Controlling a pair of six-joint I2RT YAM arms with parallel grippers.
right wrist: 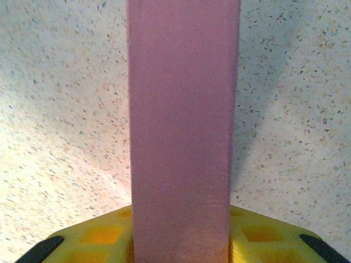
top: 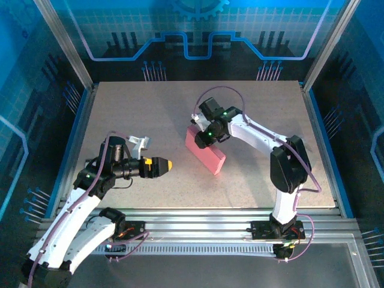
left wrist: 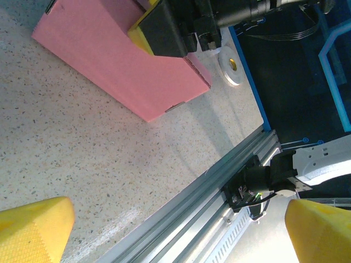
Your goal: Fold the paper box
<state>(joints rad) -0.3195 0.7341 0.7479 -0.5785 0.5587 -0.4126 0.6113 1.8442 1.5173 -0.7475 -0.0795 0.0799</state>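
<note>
1. The paper box (top: 207, 153) is already a closed, compact pink block. It lies near the middle of the surface (top: 150, 108), set on a slant, with one end toward the far left corner and the other toward the near right corner.
2. The right hand (top: 203, 137) sits at the box's far end. In its own wrist view the pink wall (right wrist: 184, 109) runs up between its yellow fingers (right wrist: 98, 235) with no gap on either side, so it reads as clenched on the paper box.
3. The left hand (top: 163, 165) hangs over the surface well toward the left edge. It is fully released, aimed at the box but apart from it, and grasps nothing.
4. Handling, as a judgement: thin card, so it will be very light and will slide readily on the smooth speckled surface. It is stiff along the creases, but the broad faces will dent or bow under a hard pinch.
5. Where to hold: across the narrow thickness close to an end or a folded edge, where the walls brace each other. The middle of a wide face is a poor place to squeeze.
6. Risks: too much squeeze could crush a wall or pop a tucked flap. A one-ended grip may let the free end swing.
7. A small white tape roll (left wrist: 231, 64) lies beyond the box by the right edge.
</note>
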